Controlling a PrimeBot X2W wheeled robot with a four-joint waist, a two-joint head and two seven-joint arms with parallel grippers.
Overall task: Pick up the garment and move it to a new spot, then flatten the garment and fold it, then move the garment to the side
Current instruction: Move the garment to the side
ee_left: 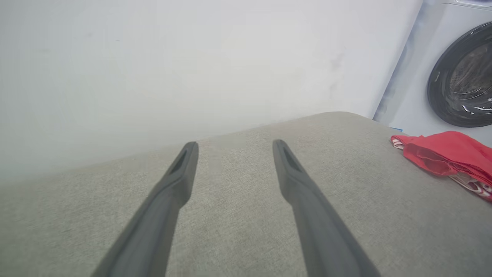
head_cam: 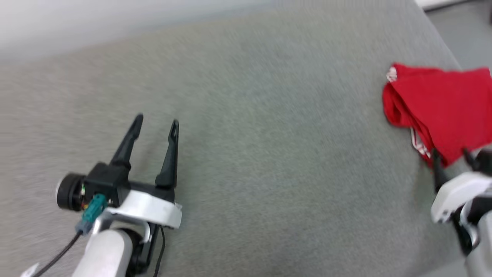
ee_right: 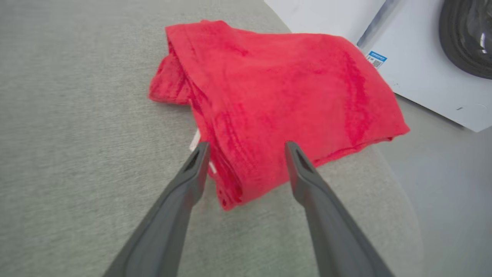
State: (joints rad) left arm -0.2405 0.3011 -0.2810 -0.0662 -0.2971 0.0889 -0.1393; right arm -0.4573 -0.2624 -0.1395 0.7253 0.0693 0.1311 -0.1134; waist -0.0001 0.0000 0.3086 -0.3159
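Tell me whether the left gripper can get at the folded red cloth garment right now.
Probably not easily: nothing blocks it, but the left gripper sits open far across the grey padded surface from the folded red cloth garment.

Head view, motion-blurred: garment (head_cam: pixel 438 104), beyond the right gripper (head_cam: pixel 450 156) fingertips, cut by right edge. Right wrist view: blue label (ee_right: pixel 376 59), far past the fingers, too small to read; garment's inner folds hidden.

Red garment (ee_right: pixel 284 88), red-white striped trim (ee_left: pixel 472 186); grey-green woven surface (head_cam: pixel 246 154).
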